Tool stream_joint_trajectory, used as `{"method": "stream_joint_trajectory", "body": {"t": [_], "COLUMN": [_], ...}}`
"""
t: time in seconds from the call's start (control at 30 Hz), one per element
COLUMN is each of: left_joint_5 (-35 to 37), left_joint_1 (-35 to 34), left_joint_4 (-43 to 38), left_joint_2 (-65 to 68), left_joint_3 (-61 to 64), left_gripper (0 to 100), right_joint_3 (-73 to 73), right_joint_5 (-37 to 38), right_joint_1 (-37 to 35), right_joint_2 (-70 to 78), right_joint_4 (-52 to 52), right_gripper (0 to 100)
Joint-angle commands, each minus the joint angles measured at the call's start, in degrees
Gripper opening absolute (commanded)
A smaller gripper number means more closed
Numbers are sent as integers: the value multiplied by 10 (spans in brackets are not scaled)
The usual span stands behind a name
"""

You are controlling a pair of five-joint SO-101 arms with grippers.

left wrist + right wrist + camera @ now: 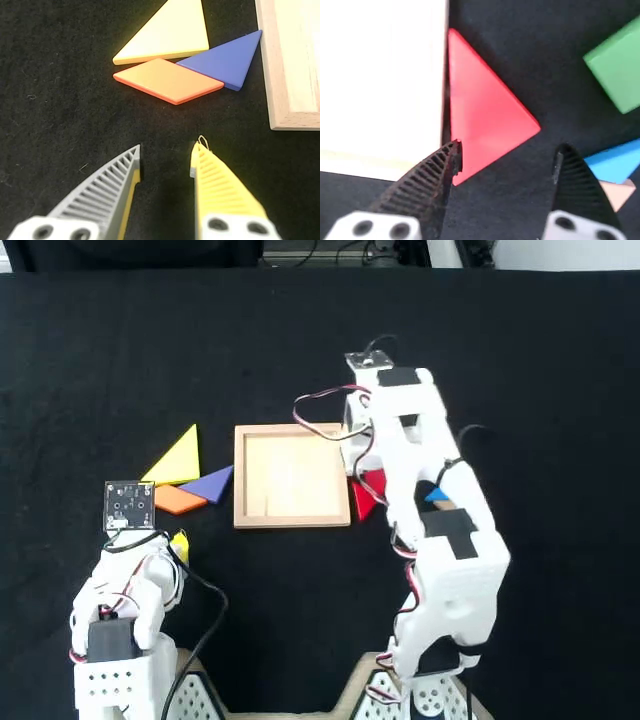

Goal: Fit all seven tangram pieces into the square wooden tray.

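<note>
The square wooden tray (pixel 241 478) lies in the table's middle with nothing in it. Left of it a yellow triangle (pixel 178 458), an orange parallelogram (pixel 178 500) and a dark blue triangle (pixel 212 483) touch one another. My left gripper (pixel 166 148) stands open just short of the orange parallelogram (pixel 167 80), holding nothing. A red triangle (pixel 480 115) lies against the tray's right side (pixel 385 80). My right gripper (pixel 507 150) hangs open over the red triangle's lower corner. Beside it lie a green piece (pixel 617 67), a light blue piece (pixel 615 161) and a pinkish piece (pixel 617 192).
The black cloth runs wide and bare behind the tray and to the far left. The right arm (pixel 420 490) stretches over the red triangle (pixel 368 492) and hides most pieces on that side; a bit of light blue (pixel 437 496) peeks out.
</note>
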Motion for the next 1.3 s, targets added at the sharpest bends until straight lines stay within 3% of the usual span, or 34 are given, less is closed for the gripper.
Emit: {"method": "stream_joint_trajectory", "body": {"t": [0.0,0.3,0.83,1.27], "left_joint_5": [-6,-6,-6,-6], "left_joint_1": [-6,-6,-6,-6], "left_joint_4": [3,4,3,3], "left_joint_2": [-4,-4,-4,-4], "left_joint_3": [10,10,10,10], "left_gripper": [170,170,170,170], "right_joint_3": [-6,7,-8,-79], "right_joint_5": [-9,-9,-4,17], "right_joint_1": [-13,-14,-40,11], "right_joint_2": [-31,1,-9,93], "right_joint_4": [-6,-55,-18,-30], "right_gripper": [304,304,308,305]}}
